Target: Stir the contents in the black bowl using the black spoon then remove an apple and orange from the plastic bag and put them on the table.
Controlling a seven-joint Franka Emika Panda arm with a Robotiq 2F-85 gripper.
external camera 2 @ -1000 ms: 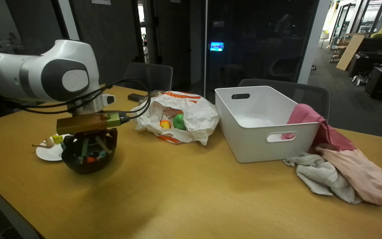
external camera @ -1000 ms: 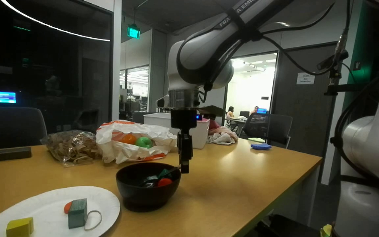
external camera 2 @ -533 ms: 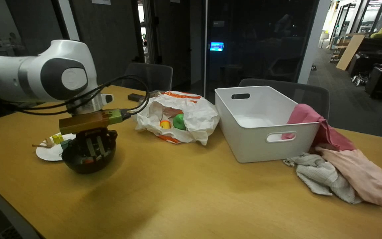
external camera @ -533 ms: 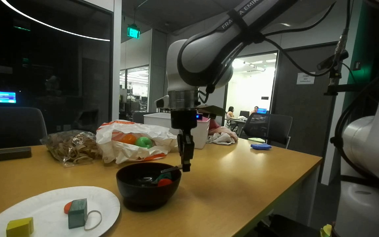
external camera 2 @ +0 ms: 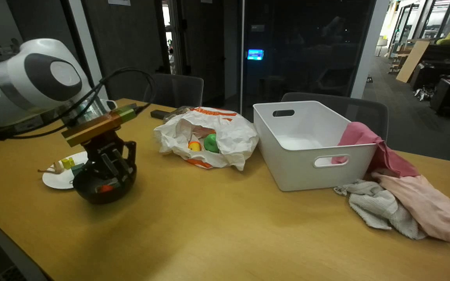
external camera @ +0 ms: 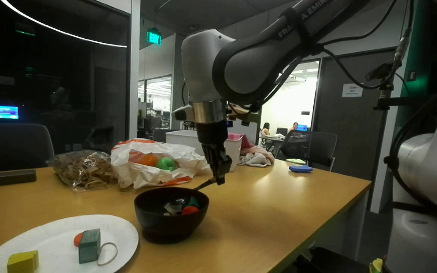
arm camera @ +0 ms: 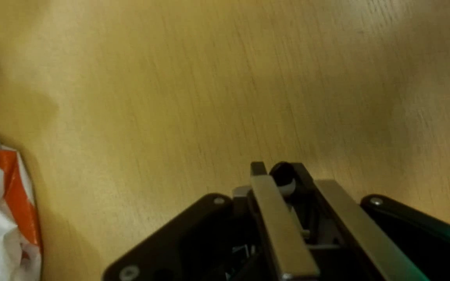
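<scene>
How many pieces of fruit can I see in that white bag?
2: the orange and the green apple beside it, both showing through the opening of the white plastic bag. More could be hidden under its folds.

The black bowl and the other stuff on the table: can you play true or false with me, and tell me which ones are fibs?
1. The green apple is in the plastic bag. True.
2. A pink cloth hangs over the edge of the white bin. True.
3. The orange is in the white bin. False: it is in the plastic bag, next to the green apple.
4. The end effector is holding the green apple. False: it is closed on the handle of the black spoon.
5. The yellow block is on the white plate. True.
6. The black bowl is lying on its side. False: it stands upright on the table.
</scene>
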